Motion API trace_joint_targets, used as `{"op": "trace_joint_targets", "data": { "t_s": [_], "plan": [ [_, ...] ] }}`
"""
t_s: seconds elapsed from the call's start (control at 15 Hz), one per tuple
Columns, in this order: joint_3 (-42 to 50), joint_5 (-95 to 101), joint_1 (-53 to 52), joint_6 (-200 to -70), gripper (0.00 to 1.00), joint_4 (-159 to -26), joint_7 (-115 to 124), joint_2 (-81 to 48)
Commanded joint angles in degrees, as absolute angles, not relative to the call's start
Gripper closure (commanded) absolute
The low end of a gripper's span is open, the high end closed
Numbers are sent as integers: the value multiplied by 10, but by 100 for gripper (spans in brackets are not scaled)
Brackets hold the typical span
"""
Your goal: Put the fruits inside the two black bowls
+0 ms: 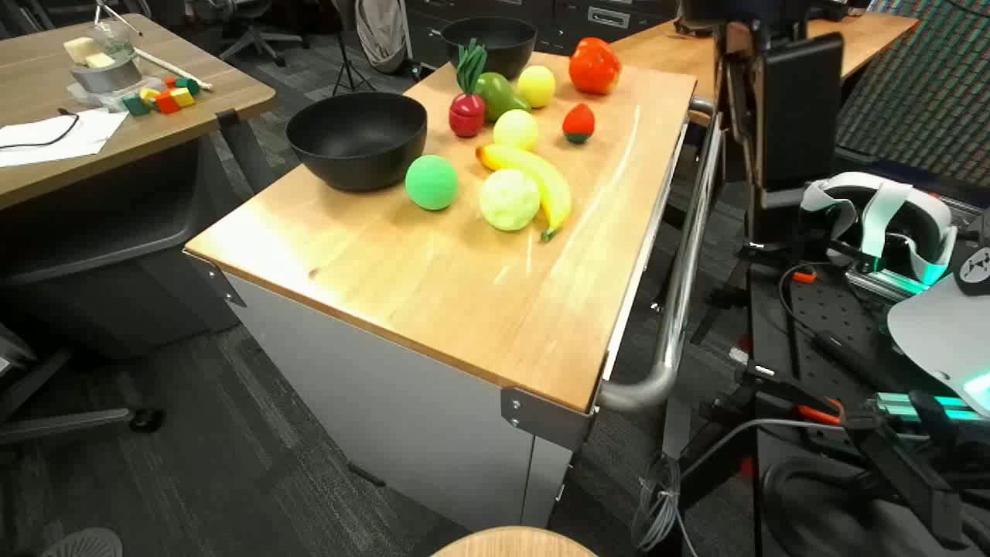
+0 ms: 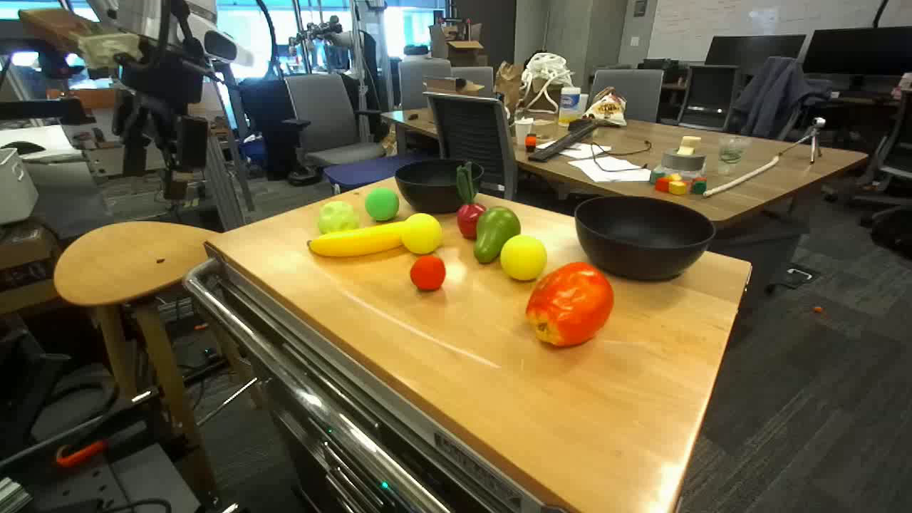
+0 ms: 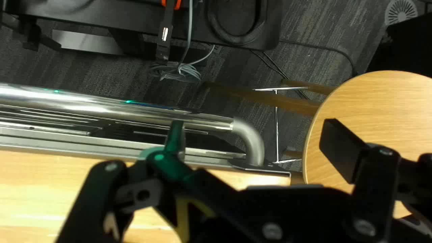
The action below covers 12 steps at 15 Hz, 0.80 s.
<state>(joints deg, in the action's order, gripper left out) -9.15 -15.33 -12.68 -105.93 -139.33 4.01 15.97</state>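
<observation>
Two black bowls stand on the wooden cart top; one (image 1: 356, 147) is beside the green ball (image 1: 431, 182), the other (image 2: 645, 242) near the large red-orange fruit (image 2: 570, 305). No fruit shows inside either. Between and in front of them lie a pale green fruit (image 1: 510, 199), a banana (image 2: 360, 241), two yellow fruits (image 2: 422, 234) (image 2: 524, 258), a small red fruit (image 2: 427, 273), a red radish with green leaves (image 1: 466, 116) and an avocado (image 2: 496, 234). My gripper (image 3: 258, 143) is open and empty, its fingers wide apart; in an exterior view it (image 2: 162, 153) hangs above and beyond the cart's end.
A metal handle bar (image 2: 313, 406) runs along the cart's edge. A round wooden stool (image 3: 378, 111) stands by the cart's end, below my gripper. A table (image 1: 224, 85) with blocks and papers stands behind the bowls.
</observation>
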Motion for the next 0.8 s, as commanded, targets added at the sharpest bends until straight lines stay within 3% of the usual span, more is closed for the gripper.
{"op": "trace_joint_targets", "data": {
  "t_s": [0.0,0.47,0.73],
  "plan": [
    [-97,-154,-121,-1058,0,-1391,39,160],
    [-97,-154,-121,-1058,0,-1386,39,160],
    [-80,-109,-88,-1147,0,-1318,27,125]
  ]
}}
